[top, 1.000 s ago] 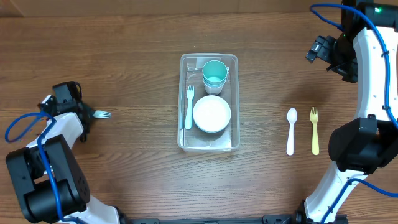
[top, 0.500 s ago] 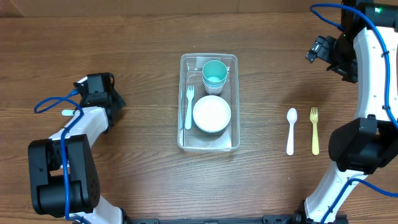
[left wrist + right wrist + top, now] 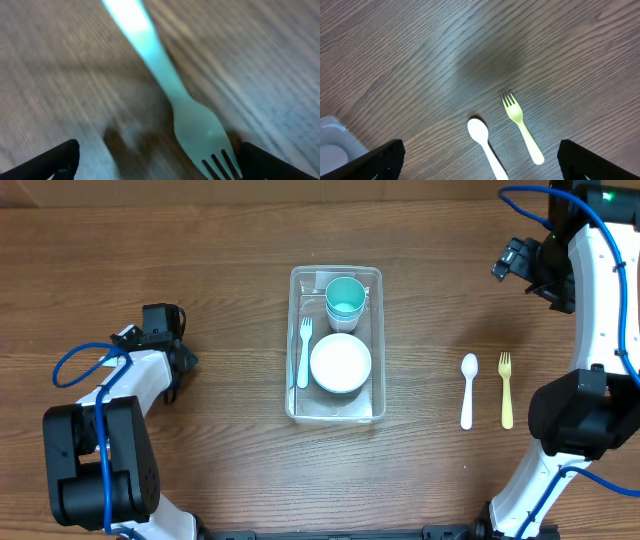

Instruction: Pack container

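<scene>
- Overhead: the container (image 3: 293, 340), clear and rectangular, sits open side up at the middle of the table (image 3: 200, 260). Its long axis runs from the near edge to the far edge, with the short ends facing near and far.
- Contents: a teal cup (image 3: 346, 297) at the far end and a white bowl (image 3: 340, 363) nearer. A pale fork (image 3: 304, 352) lies along the left wall, parallel to the long axis, tines toward the far end.
- To the container's right, well apart: a white spoon (image 3: 467, 390) and a yellow fork (image 3: 506, 390), side by side.
- Left wrist: blurred. The left gripper (image 3: 160, 165) has its jaws spread wide and grips nothing. What looks like a teal fork (image 3: 192, 122) lies on the wood, its tines between the fingertips.
- Right wrist: the right gripper (image 3: 485, 160) is high over the spoon and yellow fork, its jaws fully apart and empty. One container corner shows at lower left.
</scene>
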